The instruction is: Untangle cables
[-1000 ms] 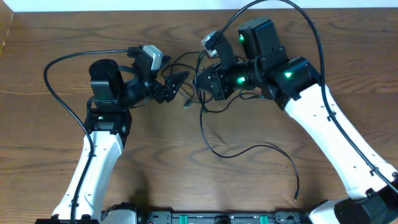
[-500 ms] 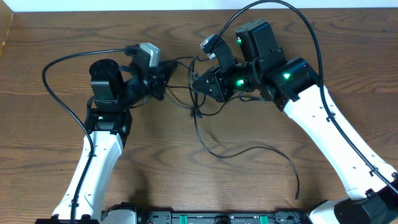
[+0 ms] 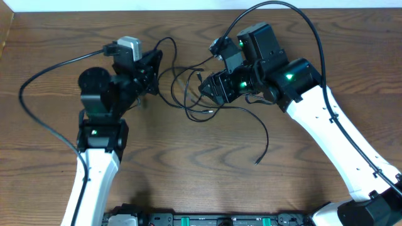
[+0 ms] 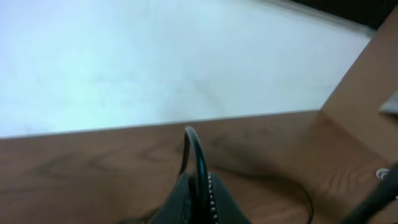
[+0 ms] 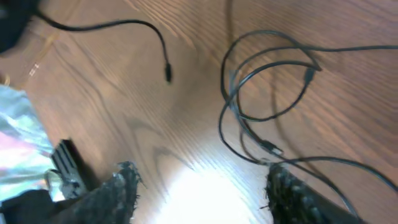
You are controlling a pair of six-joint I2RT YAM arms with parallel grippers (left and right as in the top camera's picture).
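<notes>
A wooden table (image 3: 188, 163) lies under 2 robot arms. Overhead, thin black cables (image 3: 188, 94) lie in loose loops at the far middle, between the left gripper (image 3: 152, 66) and the right gripper (image 3: 207, 88). Only the left wrist view shows its fingers pinched together on 1 black cable (image 4: 198, 146). Only the right wrist view shows its fingers (image 5: 121, 186) spread wide and empty above the loops.
</notes>
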